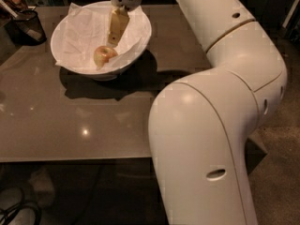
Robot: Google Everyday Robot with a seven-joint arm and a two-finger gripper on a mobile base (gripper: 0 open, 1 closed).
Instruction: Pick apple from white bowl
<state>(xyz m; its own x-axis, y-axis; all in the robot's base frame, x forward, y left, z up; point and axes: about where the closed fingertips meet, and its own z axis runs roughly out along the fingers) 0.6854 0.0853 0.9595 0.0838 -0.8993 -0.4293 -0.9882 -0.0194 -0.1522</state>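
Observation:
The apple (104, 55), small and yellowish with a reddish blush, lies inside the white bowl (137, 41) on crumpled white paper, toward the bowl's front. The bowl stands at the far left part of the brown table. My gripper (114, 40) hangs down into the bowl from above, its tip just above and to the right of the apple, very near it. The apple rests on the paper and is not lifted.
A dark mesh cup (26, 28) with utensils stands left of the bowl at the table's far corner. My large white arm (211, 125) fills the right and front of the view, past the edge of the glossy brown table (70, 121). Cables lie on the floor at lower left.

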